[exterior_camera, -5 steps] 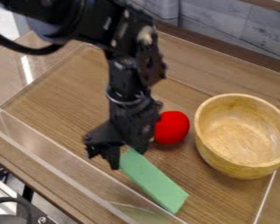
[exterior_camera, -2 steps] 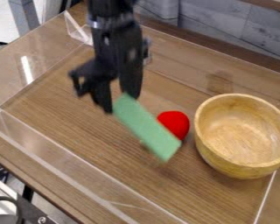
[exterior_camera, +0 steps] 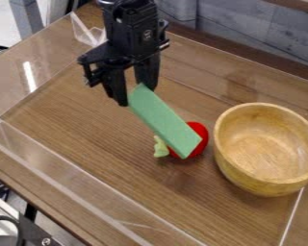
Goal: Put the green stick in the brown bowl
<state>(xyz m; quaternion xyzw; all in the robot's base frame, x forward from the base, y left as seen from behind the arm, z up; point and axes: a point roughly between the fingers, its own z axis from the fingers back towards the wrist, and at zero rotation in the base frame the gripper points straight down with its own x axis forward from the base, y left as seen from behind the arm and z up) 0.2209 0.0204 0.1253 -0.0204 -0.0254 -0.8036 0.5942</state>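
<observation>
The claw [exterior_camera: 128, 85] has lifted the green stick [exterior_camera: 162, 122] off the desk [exterior_camera: 66, 130], pinching it by its far end; a moment ago it lay near the front. It now hangs above the desk, left of the brown bowl [exterior_camera: 266, 149], partly covering the red fruit [exterior_camera: 192, 142]. What remains, I judge, is carrying it right and releasing.

Green stick: you have lifted it [exterior_camera: 165, 122] off the table [exterior_camera: 105, 159], and it now overlaps the red fruit [exterior_camera: 192, 142] in view
Gripper: you have raised it [exterior_camera: 119, 85] with the stick
</observation>
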